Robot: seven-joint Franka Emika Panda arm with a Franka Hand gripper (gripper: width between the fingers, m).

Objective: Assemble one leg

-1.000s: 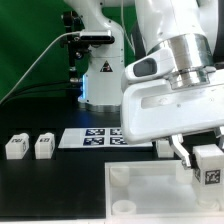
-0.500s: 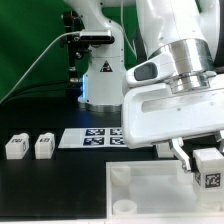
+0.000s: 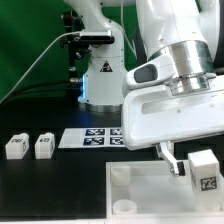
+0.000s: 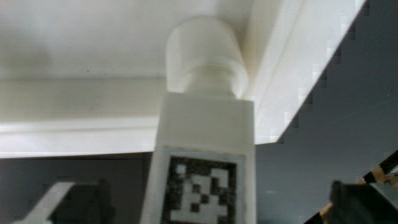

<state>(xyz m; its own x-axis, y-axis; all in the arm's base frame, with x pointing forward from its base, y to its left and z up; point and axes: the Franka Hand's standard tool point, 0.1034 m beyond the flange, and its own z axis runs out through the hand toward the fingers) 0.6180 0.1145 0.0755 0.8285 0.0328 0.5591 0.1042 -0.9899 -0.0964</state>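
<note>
My gripper (image 3: pixel 193 170) is open around the leg (image 3: pixel 204 173), a small white block with a black-and-white tag. The leg is in the right part of the large white tray (image 3: pixel 140 195). One pale finger (image 3: pixel 172 160) shows beside the leg. In the wrist view the leg (image 4: pixel 205 150) fills the middle, with its rounded end in the tray's corner. The gripper (image 4: pixel 210 208) has a finger showing at each lower corner of that view.
Two more white tagged legs (image 3: pixel 15 146) (image 3: pixel 43 146) stand on the black table at the exterior view's left. The marker board (image 3: pixel 90 138) lies behind the tray. The arm's base (image 3: pixel 100 75) and cables stand at the back.
The gripper and the leg have barely moved, and the gripper has opened. Nothing else has moved.
</note>
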